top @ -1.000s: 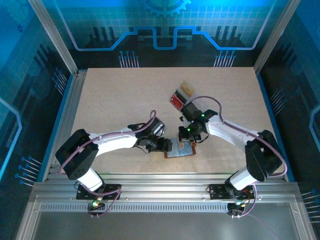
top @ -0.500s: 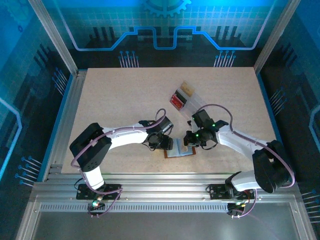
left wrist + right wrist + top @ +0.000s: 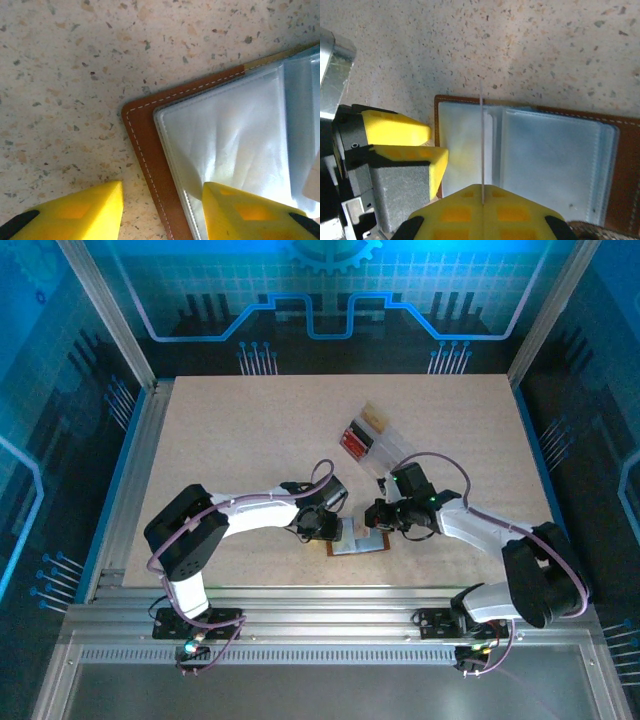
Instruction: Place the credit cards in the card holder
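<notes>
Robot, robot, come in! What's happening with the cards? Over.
Right fingers shut on a card, edge-on over the open card holder. Left fingers apart, straddling the holder's edge. Nothing else over the sleeves.

You see a brown holder (image 3: pixel 145 145) with white stitching and milky pockets (image 3: pixel 225 140), a dark-speckled beige table (image 3: pixel 75 60), yellow fingers (image 3: pixel 75 210) and a pale-edged card (image 3: pixel 482 140).

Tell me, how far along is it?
Early. The card holder lies open, its clear pockets looking empty. The right gripper pinches one card edge-on above them; the left gripper straddles the holder's edge. A red card and a tan card sit in the tray.
</notes>
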Controlling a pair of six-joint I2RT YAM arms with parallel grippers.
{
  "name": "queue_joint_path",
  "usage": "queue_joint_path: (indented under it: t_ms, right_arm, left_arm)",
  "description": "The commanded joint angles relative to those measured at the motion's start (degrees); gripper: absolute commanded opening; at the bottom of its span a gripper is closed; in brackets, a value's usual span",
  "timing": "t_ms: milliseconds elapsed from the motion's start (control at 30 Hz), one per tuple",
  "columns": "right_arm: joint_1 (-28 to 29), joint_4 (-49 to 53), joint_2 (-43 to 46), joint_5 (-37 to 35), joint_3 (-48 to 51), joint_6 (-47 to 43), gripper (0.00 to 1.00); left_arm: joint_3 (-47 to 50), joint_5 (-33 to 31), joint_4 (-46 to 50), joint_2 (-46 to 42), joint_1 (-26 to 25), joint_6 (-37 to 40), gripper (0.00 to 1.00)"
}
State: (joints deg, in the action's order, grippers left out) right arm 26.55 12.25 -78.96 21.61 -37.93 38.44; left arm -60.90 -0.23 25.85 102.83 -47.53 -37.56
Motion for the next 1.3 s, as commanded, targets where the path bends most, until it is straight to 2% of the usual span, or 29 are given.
queue_joint_path:
  t_ms: [0,833,1267]
  right_arm:
    - [-0.5,-3.7,-0.7,2.5,0.6,1.2,0.0]
    - [-1.0,-0.6,-4.3,-1.4,-1.2,-1.7,0.0]
    - [-1.8,-1.3,-5.2,-0.7,-1.4,-2.4,0.0]
  left_arm:
    - [2.1,-0.8,0.9,1.4,-0.5,-1.2,0.45]
    - [2.6,0.4,-0.1,2.3,-0.5,-1.8,0.38]
    - [2.8,0.6,-0.1,2.4,-0.6,-2.1,0.38]
